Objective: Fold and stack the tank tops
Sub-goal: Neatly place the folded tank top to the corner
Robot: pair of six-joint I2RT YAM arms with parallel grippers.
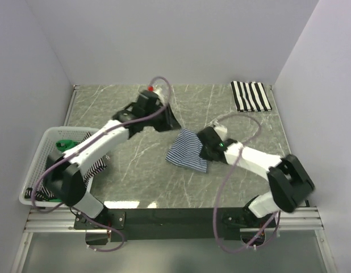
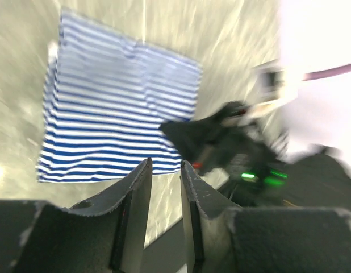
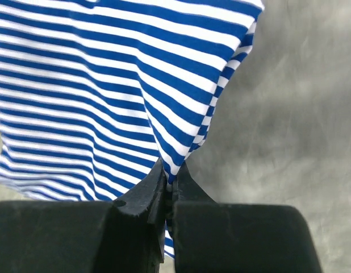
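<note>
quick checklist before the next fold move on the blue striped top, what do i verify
1. Right gripper clamped on the edge of the blue striped tank top: ok.
2. Left gripper gripping the same top: not ok, its jaws are apart and empty, off to the side.
3. Number of layers in the right pinch: cannot tell.
4. Stack spot by the folded black-and-white tank top unobstructed: ok.
5. Both arms apart from the basket rim: cannot tell for the left arm, which overlaps it from above.

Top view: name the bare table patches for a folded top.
Free: the far strip between the left gripper and the folded black-and-white tank top; the near stretch between the mesh basket and the blue-striped tank top. Crowded: mid-table, around both arms.
</note>
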